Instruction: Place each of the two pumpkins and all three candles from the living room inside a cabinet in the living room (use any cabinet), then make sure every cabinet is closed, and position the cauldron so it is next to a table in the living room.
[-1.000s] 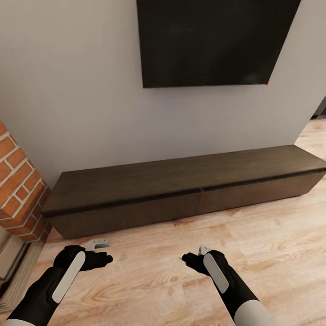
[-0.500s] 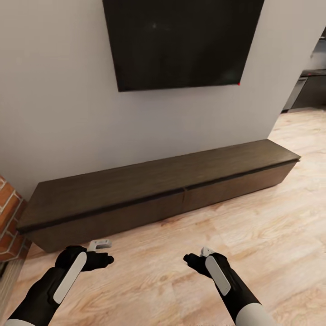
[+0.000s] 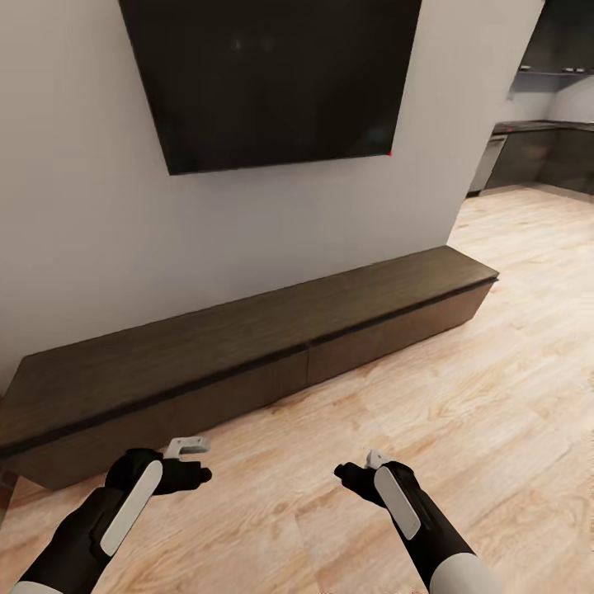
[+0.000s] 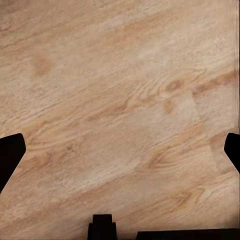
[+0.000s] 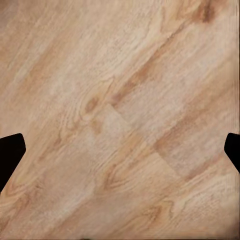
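Both end effectors are spread wide with nothing in them. In the left wrist view the left end effector [image 4: 120,150] has its dark fingertips [image 4: 10,152] way out at opposite edges, just bare wood floor [image 4: 120,90] between. Same deal for the right end effector [image 5: 120,150], fingertips [image 5: 10,150] far apart over the floor planks. From the head view, the left end effector [image 3: 188,462] and the right end effector [image 3: 356,470] hang above the floor, well apart from each other and touching nothing.

The cabinet [image 3: 247,346] runs long and low along the grey wall [image 3: 82,206], drawer fronts flush and shut, slab top bare. A big dark TV [image 3: 272,78] hangs above it. Plenty of open floor between the arms and the cabinet's front edge, and more off past its right end toward the kitchen [image 3: 544,140].

Compared with a second ago the whole view has swung right: the brick corner is gone from the left, and the kitchen has come into sight. The arms sit in the same pose.
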